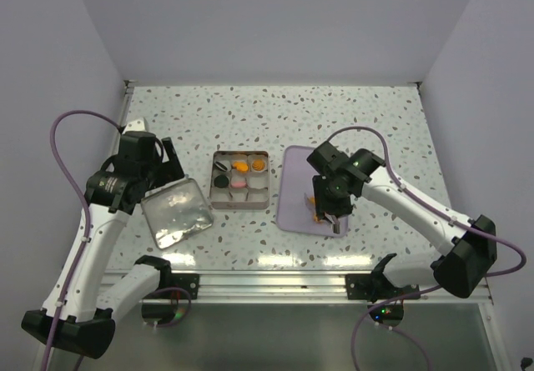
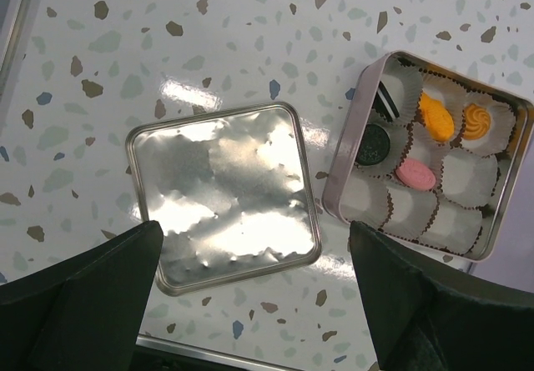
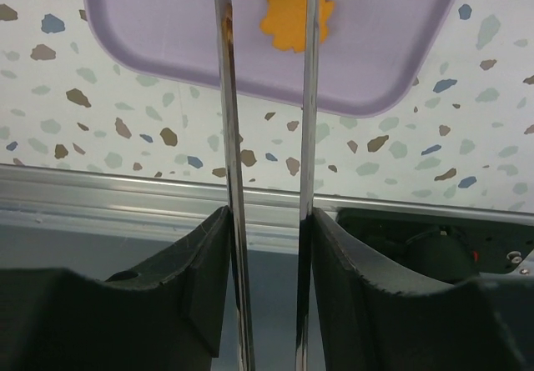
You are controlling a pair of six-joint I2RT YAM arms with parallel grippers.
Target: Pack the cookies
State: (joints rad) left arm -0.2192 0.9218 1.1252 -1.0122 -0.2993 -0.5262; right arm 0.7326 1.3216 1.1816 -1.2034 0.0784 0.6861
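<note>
Fig.: packing approx. half done, w/ five cookies [image 2: 415,173] in tin [image 2: 336,186] cups [image 2: 467,175], others vacant; right gripper [image 3: 265,239] clamps tongs [image 3: 229,137] straddling an orange cookie [image 3: 292,12] on lavender tray [image 3: 150,12]; left gripper [image 2: 254,263] spread wide, empty, over lid [image 2: 225,196] on surface [image 2: 209,37].

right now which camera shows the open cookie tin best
The left wrist view: the tin is close, with its paper cups and cookies clearly readable. The top external view shows the whole tin, but small. The right wrist view misses it, showing only tongs, an orange cookie and the purple tray.
</note>
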